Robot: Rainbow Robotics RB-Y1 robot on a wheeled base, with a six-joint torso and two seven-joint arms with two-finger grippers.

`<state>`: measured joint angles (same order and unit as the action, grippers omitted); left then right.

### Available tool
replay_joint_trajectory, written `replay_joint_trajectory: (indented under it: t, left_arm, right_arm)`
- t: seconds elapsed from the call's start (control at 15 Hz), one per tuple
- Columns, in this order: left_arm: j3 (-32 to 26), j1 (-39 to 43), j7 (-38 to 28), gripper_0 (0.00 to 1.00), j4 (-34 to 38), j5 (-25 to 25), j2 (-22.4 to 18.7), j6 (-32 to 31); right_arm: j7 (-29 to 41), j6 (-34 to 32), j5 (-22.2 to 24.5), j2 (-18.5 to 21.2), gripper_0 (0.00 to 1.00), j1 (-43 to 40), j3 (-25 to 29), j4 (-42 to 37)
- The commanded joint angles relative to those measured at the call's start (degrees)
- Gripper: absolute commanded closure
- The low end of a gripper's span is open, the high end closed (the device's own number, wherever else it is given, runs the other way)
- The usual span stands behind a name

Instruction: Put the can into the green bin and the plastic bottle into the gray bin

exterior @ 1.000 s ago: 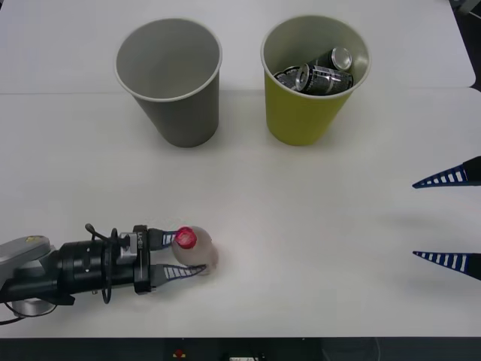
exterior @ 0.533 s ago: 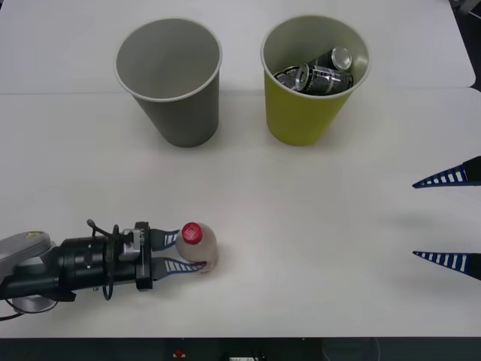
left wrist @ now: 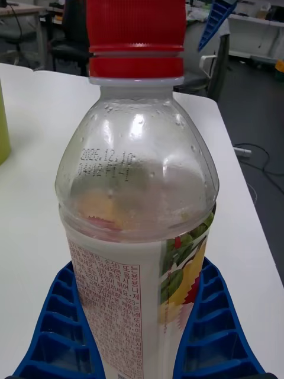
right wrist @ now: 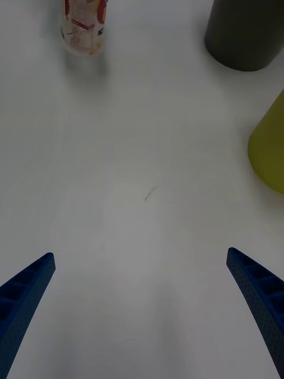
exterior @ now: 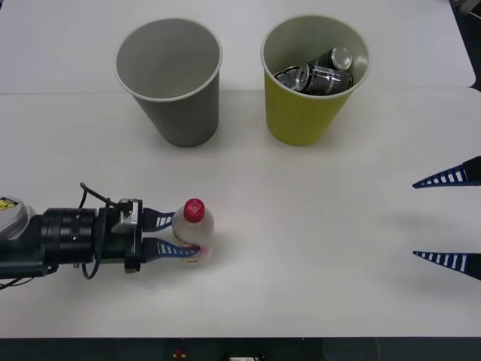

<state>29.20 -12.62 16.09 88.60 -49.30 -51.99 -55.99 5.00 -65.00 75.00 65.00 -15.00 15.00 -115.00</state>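
Observation:
The plastic bottle [exterior: 193, 226], clear with a red cap, is upright near the table's front left, with my left gripper [exterior: 176, 235] shut on its lower body. In the left wrist view the bottle [left wrist: 139, 195] stands between the blue fingers [left wrist: 59, 320]. The gray bin [exterior: 169, 75] stands at the back left with nothing in it. Beside it on the right is the green bin [exterior: 312, 105], holding dark cans [exterior: 319, 71]. My right gripper [exterior: 415, 219] hangs open at the right edge, far from everything. The right wrist view shows the bottle [right wrist: 84, 23], gray bin [right wrist: 245, 32] and green bin [right wrist: 269, 148] beyond my open right gripper [right wrist: 141, 254].
The white table [exterior: 301, 226] runs bare between the bins and the front edge. A seam crosses it behind the bins. Beyond the table's far side, the left wrist view shows office chairs and floor.
The bottle in my left gripper has gone from tilted to upright and shifted slightly away from the front edge. The left arm rose a little. The right arm has not moved.

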Motion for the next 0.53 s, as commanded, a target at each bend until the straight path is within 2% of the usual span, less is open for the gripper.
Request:
replay_joint_trajectory:
  t: [0.07, 0.53]
  left_arm:
    - [-6.26, 1.72, -12.66, 1.0, 7.37, -8.62, -0.92, 0.0]
    - [-18.04, 3.3, -42.02, 1.0, 21.88, -24.88, -1.8, -3.07]
  right_arm:
    - [0.0, 0.0, 0.0, 0.0, 0.0, 0.0, 0.0, 0.0]
    - [0.0, 0.0, 0.0, 0.0, 0.0, 0.0, 0.0, 0.0]
